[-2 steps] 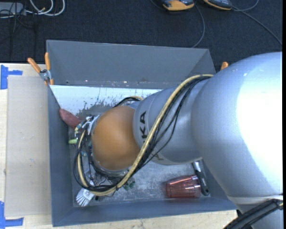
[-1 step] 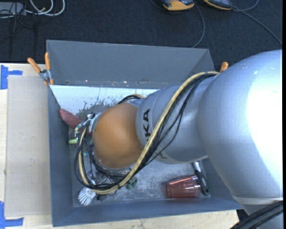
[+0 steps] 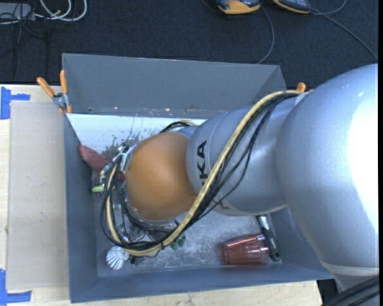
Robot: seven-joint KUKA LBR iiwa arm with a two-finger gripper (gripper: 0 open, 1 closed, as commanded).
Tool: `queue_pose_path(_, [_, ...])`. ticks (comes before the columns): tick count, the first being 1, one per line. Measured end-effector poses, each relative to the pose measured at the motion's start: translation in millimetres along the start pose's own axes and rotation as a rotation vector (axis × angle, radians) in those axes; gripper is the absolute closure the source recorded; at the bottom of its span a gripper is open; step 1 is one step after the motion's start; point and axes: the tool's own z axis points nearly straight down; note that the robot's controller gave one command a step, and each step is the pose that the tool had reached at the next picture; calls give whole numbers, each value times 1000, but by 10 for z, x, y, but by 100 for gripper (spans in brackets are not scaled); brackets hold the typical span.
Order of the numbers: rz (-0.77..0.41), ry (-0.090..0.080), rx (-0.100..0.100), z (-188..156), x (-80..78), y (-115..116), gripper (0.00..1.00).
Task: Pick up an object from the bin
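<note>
— Silver arm looms nearest, reaching in from the right; its orange cover hangs low over the left middle of the grey bin
— Is the gripper apart or together?
— Can't tell, it's under that cover, and so is whatever lies beneath it
— What's closest?
— A dark red lump just up-left and a small white frilly thing just down-left. A reddish clear cup on its side and a black-handled tool lie bottom right

Robotics lab, silver arm over grey metal bin, cables on dark floor
</note>
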Motion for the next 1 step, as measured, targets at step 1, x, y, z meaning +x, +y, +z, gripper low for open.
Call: queue_pose_path(1, [1, -3, 0, -196, -8, 2, 100])
